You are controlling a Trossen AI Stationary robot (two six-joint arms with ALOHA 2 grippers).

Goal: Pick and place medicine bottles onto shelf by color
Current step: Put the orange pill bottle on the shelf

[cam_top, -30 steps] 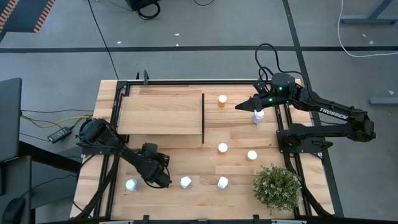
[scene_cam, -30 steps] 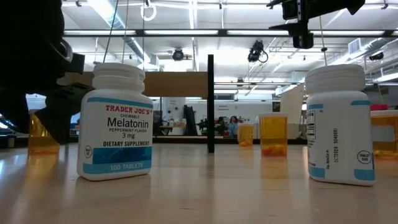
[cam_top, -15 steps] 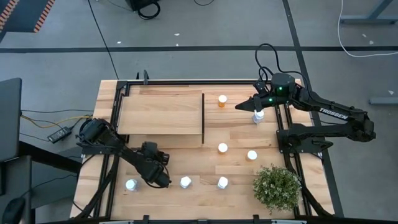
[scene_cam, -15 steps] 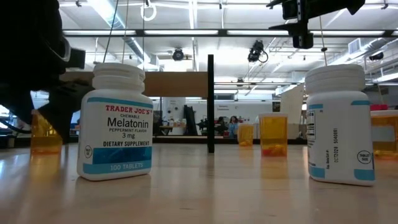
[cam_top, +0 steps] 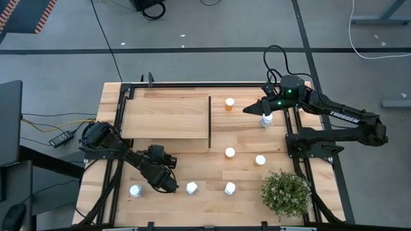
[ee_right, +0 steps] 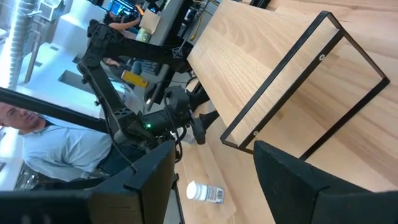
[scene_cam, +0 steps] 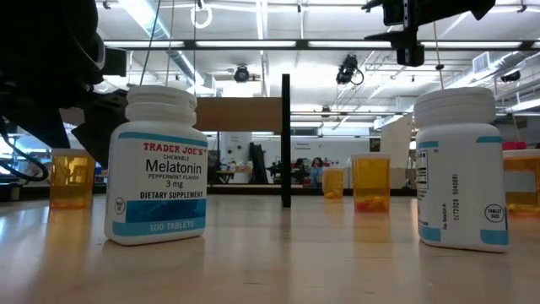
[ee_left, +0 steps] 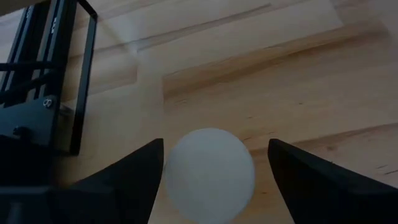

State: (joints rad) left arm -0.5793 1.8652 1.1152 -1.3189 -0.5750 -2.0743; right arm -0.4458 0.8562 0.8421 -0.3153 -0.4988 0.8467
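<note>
Medicine bottles with white caps stand on the table, right of the shelf [cam_top: 167,115] and along the near edge; the nearest are a white Melatonin bottle [scene_cam: 156,165] and another white one [scene_cam: 460,169]. My left gripper [cam_top: 168,185] reaches down at the near left, open, around the white cap [ee_left: 208,177] of an orange bottle [scene_cam: 72,179] standing on its base. In the high view the gripper hides this bottle. My right gripper [cam_top: 246,110] hangs high over the far right, open, with nothing between its fingers [ee_right: 155,180]. My left gripper comes slanting down from the table's left onto the orange bottle's cap. One finger [ee_left: 140,177] lies against the cap's side [ee_left: 169,171]. Between the cap and the other finger [ee_left: 311,180] a strip of bare table shows. The bottle stands upright on the table.
A bushy plant [cam_top: 286,194] stands at the near right corner. The shelf's black divider [cam_top: 210,122] runs along its right edge. A white-capped bottle [cam_top: 135,190] stands just left of my left gripper. Another bottle [cam_top: 266,119] stands below my right arm. Black frame rails edge the table.
My left gripper has risen a little and tipped, and in the low view it now uncovers the orange bottle's whole body. The bottle stays upright on the table and has shifted slightly toward the table's right.
</note>
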